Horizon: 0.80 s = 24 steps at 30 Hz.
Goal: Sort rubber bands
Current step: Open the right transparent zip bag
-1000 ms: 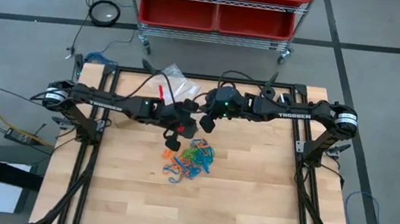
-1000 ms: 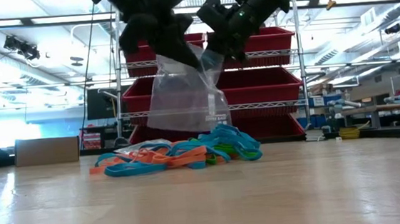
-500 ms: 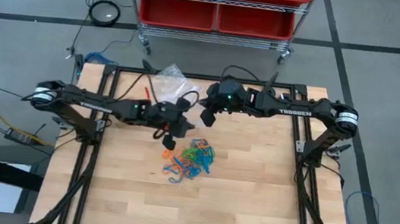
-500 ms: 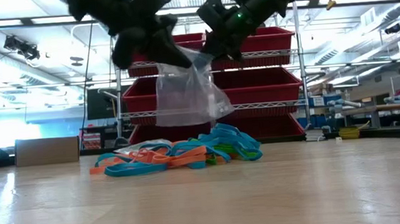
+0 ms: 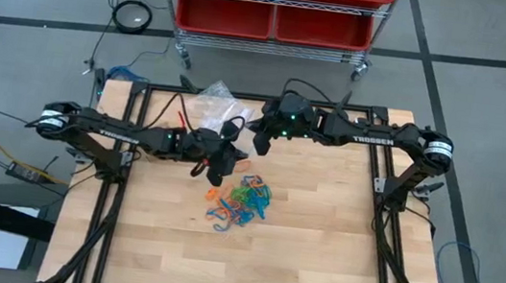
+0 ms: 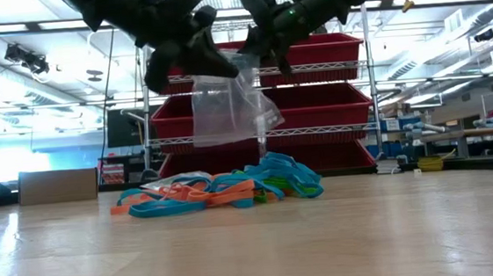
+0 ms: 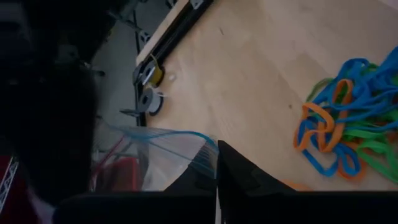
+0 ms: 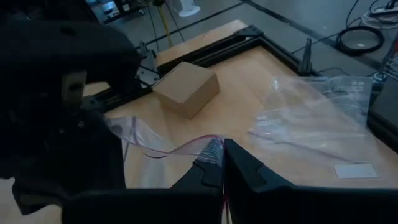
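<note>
Both jaws pinched shut on one clear bag (image 6: pixel 227 109), left gripper (image 6: pixel 189 61) and right gripper (image 6: pixel 261 44) holding its top edge, bag hanging just above the rubber bands (image 5: pixel 240 198), bands heaped on the table (image 5: pixel 316 256).

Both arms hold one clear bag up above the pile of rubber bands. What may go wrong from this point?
1. The clear bag hangs from both grippers by its top edge only; if they pull apart, the thin edge could slip out or tear.
2. The bag's mouth looks pinched flat, so the rubber bands may not go in.
3. With both grippers busy, none is free to pick bands.
</note>
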{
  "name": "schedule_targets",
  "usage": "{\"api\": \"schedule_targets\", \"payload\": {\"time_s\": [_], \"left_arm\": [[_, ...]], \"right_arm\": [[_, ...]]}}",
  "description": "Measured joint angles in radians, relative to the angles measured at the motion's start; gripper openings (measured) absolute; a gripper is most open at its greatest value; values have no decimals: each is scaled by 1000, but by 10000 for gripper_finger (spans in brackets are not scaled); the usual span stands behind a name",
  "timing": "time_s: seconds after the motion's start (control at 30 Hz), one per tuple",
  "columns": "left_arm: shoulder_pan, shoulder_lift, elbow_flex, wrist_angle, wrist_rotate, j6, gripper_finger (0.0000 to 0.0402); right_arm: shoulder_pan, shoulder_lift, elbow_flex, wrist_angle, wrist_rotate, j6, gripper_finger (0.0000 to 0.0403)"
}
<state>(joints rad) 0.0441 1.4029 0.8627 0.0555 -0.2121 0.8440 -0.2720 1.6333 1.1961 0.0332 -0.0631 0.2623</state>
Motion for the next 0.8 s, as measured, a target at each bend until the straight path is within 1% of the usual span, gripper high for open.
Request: {"api": "schedule_targets", "payload": {"time_s": [0.1,0.2,0.3,0.43,0.6,0.7,0.8], "left_arm": [[0,0,0,-16,19,2,28],[0,0,0,-26,19,-6,53],[0,0,0,-22,20,-8,87],[0,0,0,-11,24,-10,142],[0,-6,0,35,22,-44,205],[0,-23,0,53,12,-61,232],[-7,-46,0,47,-11,-62,249]], "right_arm": [[1,0,0,-1,16,3,0],[-1,0,0,-1,23,6,0],[-2,0,0,-3,29,6,0],[-2,0,0,-15,33,4,0],[-2,0,0,-53,72,-20,0],[2,0,0,-53,98,-37,0],[2,0,0,-52,122,-59,0]]}}
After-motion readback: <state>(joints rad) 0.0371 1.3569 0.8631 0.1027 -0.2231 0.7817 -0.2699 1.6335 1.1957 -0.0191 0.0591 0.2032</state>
